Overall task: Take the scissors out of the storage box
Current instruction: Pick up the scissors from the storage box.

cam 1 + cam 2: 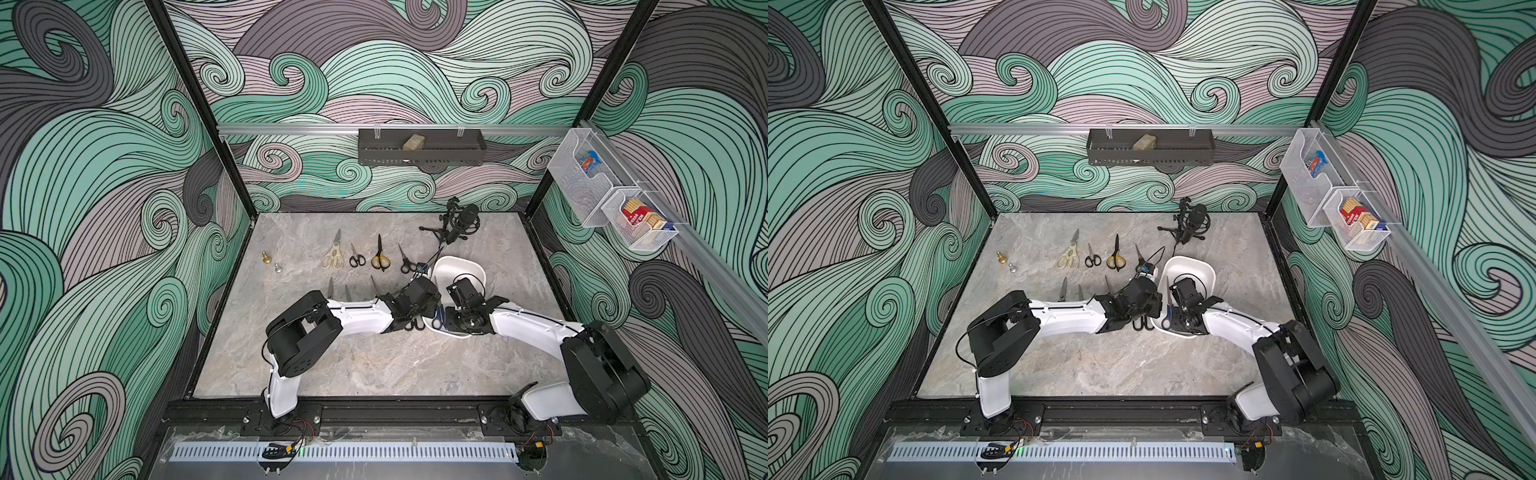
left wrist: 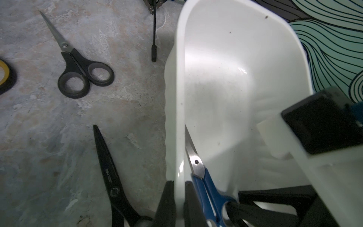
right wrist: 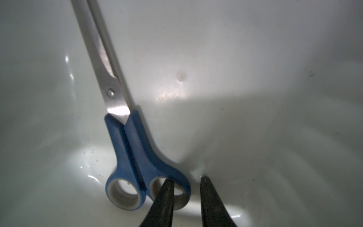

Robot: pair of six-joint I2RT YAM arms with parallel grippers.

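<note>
The left pincer [image 2: 179,204] is clamped shut on the side wall of the white box [image 2: 216,78], one finger outside and one inside. The likely reason is that, pinned this way, the light tub cannot slide or tip on the table [image 1: 374,365] while the other arm works inside it. The blue scissors [image 3: 127,141], the only pair visible in the box, lie closed on its floor just beside that pincer's inner finger. Their blades run away from it along the wall it holds. The right pincer [image 3: 186,179] is down inside the box at the handle end. One of its fingertips [image 3: 167,188] sits in the opening of the nearer finger ring and the other is just beyond the ring's outer edge, so the blue band of the handle lies between the jaws. The jaws stand apart, with a sliver of box floor showing between the outer finger and the handle, so nothing is gripped yet. The blades point ahead and to the left, away from its fingertips. The ring looks like the sensible hold, because the thick handle gives more to pinch than blades lying flat. Outside the box, on the far side of the left pincer's outer finger, a long black pair [image 2: 112,173] lies close by, and a smaller black pair [image 2: 78,68] lies farther ahead.
</note>
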